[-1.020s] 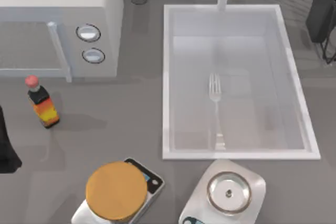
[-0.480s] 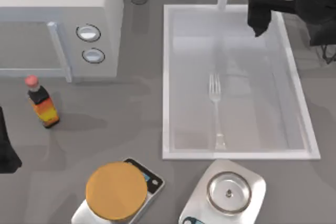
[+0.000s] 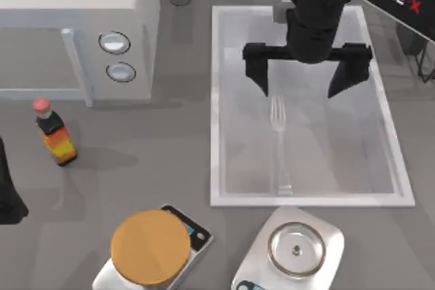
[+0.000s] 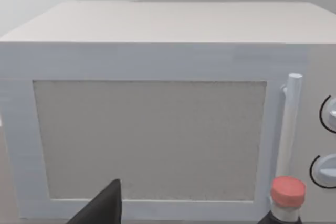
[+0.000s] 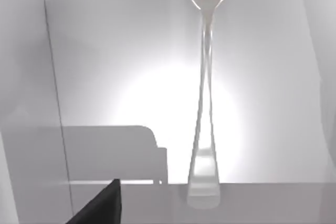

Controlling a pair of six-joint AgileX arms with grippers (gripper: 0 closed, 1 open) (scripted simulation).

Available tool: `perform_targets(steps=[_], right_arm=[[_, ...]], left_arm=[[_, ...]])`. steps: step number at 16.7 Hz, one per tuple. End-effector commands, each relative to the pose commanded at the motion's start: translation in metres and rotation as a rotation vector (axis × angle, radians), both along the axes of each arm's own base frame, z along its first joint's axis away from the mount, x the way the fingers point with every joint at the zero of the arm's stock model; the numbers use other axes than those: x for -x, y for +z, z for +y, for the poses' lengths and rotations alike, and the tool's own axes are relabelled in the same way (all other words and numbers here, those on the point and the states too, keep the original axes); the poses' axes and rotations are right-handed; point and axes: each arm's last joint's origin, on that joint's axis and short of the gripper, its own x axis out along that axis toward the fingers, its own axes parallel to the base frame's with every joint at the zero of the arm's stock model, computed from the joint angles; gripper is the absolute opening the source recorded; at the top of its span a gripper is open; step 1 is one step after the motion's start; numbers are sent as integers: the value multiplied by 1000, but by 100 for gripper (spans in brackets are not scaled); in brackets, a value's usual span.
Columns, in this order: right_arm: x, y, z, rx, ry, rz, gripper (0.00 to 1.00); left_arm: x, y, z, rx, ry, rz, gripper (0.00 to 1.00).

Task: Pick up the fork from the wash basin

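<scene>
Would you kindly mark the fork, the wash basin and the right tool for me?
fork point(image 3: 279, 146): top view, on the handle's mid-length.
wash basin point(image 3: 216, 100): top view, on the white rim at its left side.
right tool point(image 3: 303, 78): top view, midway between its two spread black fingertips, above the basin.

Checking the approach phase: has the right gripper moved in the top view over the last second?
Yes. The right gripper has swung in from the table's right side and now hangs open over the wash basin, just above the fork tines in the picture.
</scene>
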Motion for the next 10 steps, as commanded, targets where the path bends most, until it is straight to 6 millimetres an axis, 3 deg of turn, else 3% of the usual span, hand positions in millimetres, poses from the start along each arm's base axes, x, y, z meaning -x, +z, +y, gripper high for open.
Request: perform_targets(steps=[3, 10], right_arm=[[-5, -16, 10, 15, 14, 28, 100], [-7, -23, 8, 17, 10, 32, 100]], left_arm=[[0, 0, 0, 0, 0, 0, 100], [0, 0, 0, 0, 0, 0, 100]])
